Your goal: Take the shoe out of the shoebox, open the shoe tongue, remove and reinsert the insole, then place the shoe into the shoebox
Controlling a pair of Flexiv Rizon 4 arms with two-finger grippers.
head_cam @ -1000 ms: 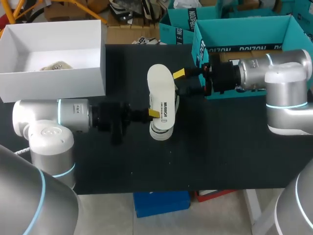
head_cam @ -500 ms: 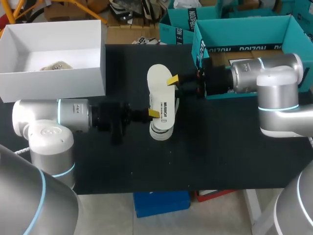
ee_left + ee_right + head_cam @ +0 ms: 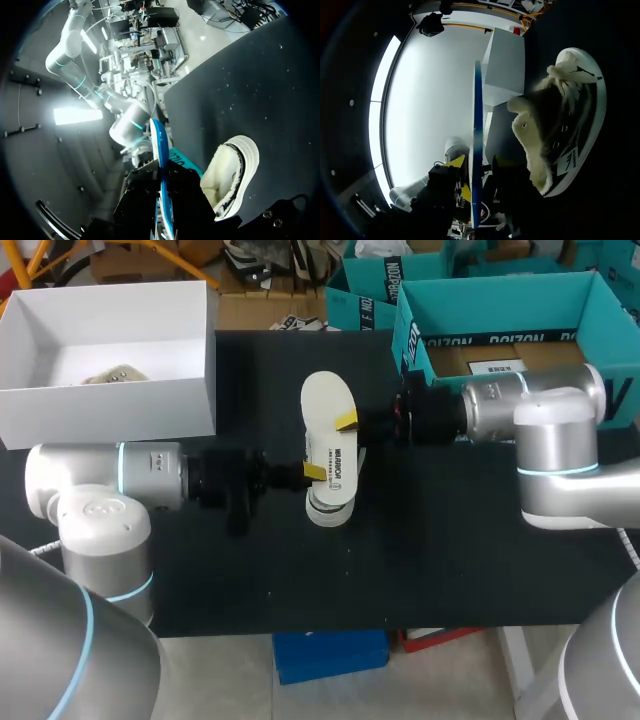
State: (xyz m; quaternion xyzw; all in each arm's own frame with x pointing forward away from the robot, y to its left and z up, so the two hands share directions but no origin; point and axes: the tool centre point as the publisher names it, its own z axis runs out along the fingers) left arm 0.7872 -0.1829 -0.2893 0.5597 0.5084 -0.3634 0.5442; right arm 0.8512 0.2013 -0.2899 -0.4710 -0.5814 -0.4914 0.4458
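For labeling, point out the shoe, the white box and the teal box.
shoe (image 3: 326,400), head view, on its pale insole.
white box (image 3: 110,416), head view, front wall.
teal box (image 3: 500,306), head view, inner back wall.

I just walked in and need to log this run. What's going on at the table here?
A two-armed robot is handling the insole of one shoe. The shoe is out of the box and lies in the middle of the black table, its insole held above it. The left gripper is at the heel end and the right gripper is partway along the opposite side. The left one is clamped on the insole and the right one is closing on it. An open white box stands at the table's far left corner.
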